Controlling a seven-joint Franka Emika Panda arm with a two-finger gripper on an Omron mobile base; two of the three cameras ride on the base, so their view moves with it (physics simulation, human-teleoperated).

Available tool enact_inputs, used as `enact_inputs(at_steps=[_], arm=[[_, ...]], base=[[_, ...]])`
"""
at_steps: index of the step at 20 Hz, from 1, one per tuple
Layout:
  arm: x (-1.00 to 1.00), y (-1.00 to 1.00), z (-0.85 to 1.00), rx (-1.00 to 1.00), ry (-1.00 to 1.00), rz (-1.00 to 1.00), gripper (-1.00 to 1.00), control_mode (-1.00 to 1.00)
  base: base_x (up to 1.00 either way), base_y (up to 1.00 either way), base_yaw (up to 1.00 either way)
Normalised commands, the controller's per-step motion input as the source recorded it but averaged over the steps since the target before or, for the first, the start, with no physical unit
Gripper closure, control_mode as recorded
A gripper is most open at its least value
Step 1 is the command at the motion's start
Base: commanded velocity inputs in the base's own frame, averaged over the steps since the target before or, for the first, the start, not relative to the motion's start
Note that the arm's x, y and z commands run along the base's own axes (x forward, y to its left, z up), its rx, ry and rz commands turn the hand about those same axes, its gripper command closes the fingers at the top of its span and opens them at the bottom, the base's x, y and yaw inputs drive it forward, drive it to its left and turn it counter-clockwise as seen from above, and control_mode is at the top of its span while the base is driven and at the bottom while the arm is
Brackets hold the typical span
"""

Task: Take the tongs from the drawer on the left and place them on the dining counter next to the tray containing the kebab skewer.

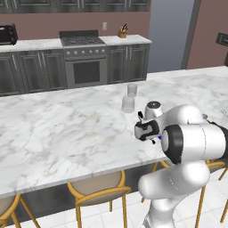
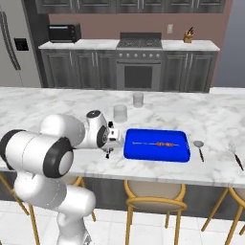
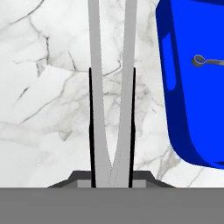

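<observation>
The jaws (image 3: 111, 175) are closed narrow on the tongs (image 3: 111, 87), pinching them at the joined end so the two silver arms run out toward 12 o'clock in the hand view, spreading slightly as they go. Beneath them lies the white, grey-veined worktop of the dining counter (image 3: 48, 109). The blue tray (image 3: 183, 109) sits at about 2 o'clock from the tongs, just beside them but apart, with a strip of marble showing between the tray's rounded wall and the nearer silver arm. In the right base view the tray (image 2: 143, 152) carries the kebab skewer (image 2: 158, 143) along its middle, and the jaws (image 2: 111, 152) hang low over the worktop at the tray's 9 o'clock side. Two clear glasses (image 2: 120, 113) stand farther back, at about 12 o'clock from the jaws. Wooden stools (image 2: 154, 194) line the counter's near edge.
</observation>
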Motion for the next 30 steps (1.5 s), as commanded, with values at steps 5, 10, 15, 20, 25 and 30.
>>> enact_inputs(at_steps=[5,10,15,20,25,30], arm=[[0.15,-0.02,-0.23,0.00,0.00,0.00,1.00,-1.00],[0.17,-0.01,-0.22,0.00,0.00,0.00,1.00,-1.00],[0.18,-0.04,-0.20,0.00,-0.01,0.00,1.00,-1.00],[0.26,-0.04,-0.21,0.00,0.00,0.00,1.00,-1.00],[0.23,-0.05,-0.19,0.00,0.00,0.00,1.00,-1.00],[0.04,-0.01,-0.12,0.00,0.00,0.00,-1.00,-1.00]], base=[[0.00,0.00,0.00],[0.00,0.00,0.00],[0.00,0.00,0.00],[0.00,0.00,0.00],[0.00,0.00,0.00],[0.00,0.00,0.00]])
